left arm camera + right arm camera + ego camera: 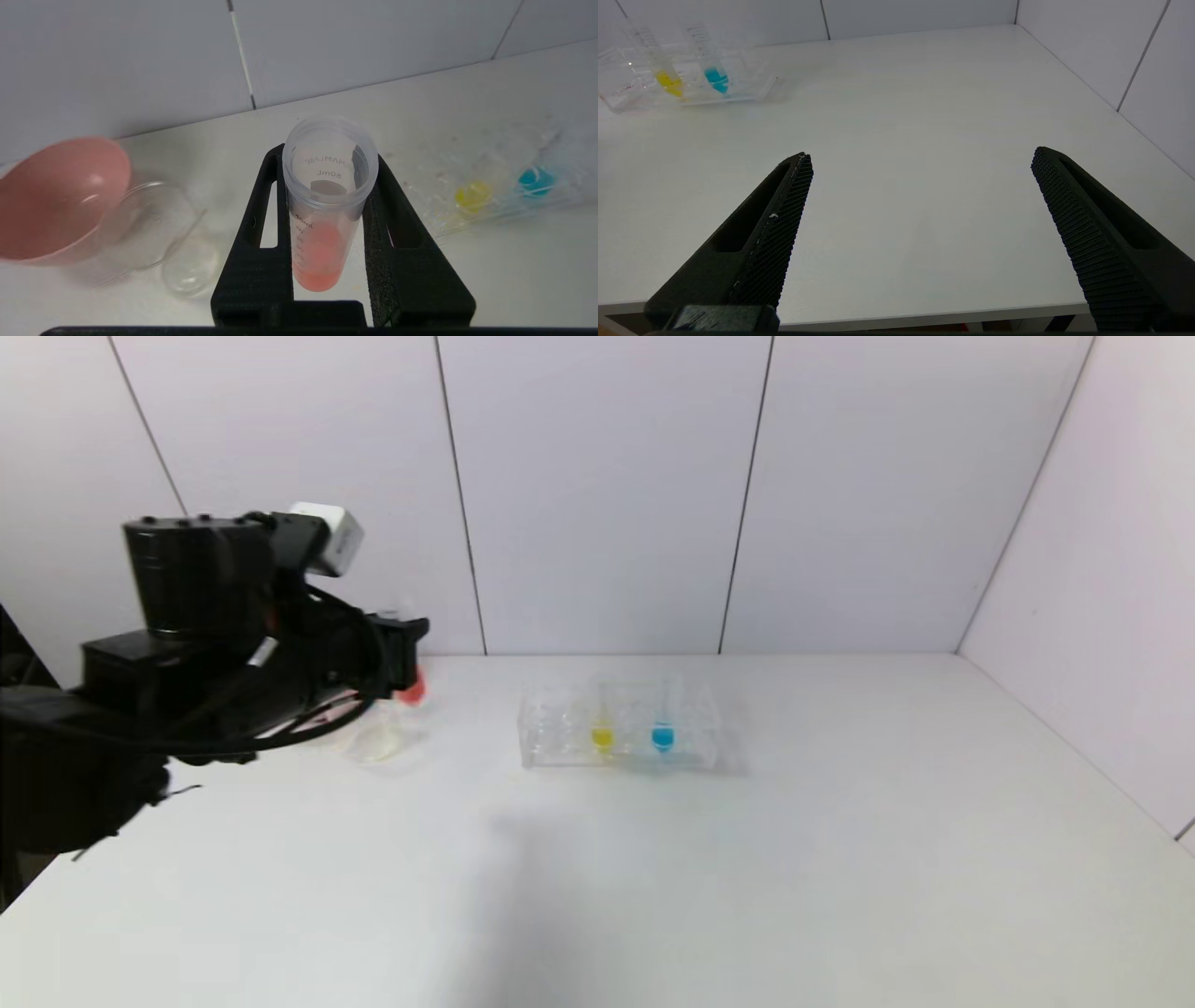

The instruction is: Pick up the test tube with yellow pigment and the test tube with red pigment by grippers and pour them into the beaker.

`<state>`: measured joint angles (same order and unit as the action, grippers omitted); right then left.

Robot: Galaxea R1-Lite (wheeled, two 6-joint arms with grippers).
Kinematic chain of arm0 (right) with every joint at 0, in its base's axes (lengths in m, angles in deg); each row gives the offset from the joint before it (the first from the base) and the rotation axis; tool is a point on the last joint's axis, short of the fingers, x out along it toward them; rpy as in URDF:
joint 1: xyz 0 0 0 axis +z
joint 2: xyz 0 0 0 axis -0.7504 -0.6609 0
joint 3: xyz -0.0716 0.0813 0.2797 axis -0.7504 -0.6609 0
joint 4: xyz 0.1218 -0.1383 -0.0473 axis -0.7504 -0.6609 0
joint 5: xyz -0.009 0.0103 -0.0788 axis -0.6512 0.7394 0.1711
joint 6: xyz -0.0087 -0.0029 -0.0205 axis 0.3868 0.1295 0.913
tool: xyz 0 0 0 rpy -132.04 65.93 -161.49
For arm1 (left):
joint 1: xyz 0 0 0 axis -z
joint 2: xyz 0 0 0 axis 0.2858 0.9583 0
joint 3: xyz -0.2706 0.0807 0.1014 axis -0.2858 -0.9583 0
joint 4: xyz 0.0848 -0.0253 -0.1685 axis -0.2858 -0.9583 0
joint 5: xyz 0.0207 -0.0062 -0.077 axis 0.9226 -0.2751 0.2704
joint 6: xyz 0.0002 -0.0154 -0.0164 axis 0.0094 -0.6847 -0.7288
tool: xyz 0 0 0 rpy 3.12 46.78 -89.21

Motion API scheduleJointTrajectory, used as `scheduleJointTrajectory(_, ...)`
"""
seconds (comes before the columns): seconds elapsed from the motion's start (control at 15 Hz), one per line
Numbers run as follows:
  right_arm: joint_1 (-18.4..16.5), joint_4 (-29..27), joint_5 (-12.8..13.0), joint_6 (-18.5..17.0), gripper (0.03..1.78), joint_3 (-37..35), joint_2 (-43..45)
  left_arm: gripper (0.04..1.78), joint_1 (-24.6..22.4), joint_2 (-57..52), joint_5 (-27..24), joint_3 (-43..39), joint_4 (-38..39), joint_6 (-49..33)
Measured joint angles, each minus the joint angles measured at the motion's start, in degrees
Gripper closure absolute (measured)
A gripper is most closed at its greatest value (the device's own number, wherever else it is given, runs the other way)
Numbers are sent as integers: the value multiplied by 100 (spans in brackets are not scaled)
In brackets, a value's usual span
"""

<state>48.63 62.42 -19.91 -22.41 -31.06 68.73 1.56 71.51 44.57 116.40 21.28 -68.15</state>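
My left gripper is shut on the test tube with red pigment. It holds the tube off the table, with the red-orange liquid at the tube's bottom. The clear beaker stands on the table just below and beside it, and also shows in the left wrist view. The test tube with yellow pigment stands in the clear rack, seen too in the left wrist view and right wrist view. My right gripper is open and empty over the table's front edge.
A tube with blue liquid stands in the rack next to the yellow one. A pink bowl sits right beside the beaker. White walls close the table at the back and right.
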Motion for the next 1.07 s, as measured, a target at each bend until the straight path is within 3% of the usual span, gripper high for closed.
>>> scheduleJointTrajectory(0.27, 0, -2, 0, 2, 10, 0, 0, 138, -1846, -783, -1876, -127, -1195, 739)
scheduleJointTrajectory(0.4, 0, -2, -2, 0, 10, 0, 0, 138, -2461, -846, -2634, -78, -1701, 1325)
scheduleJointTrajectory(0.67, 0, -2, -2, 0, 10, 0, 0, 138, -2982, -385, -2987, 656, -2514, 2258)
scheduleJointTrajectory(1.07, 0, -2, 0, 2, 10, 0, 0, 138, -3246, 642, -3441, 2363, -4699, 3766)
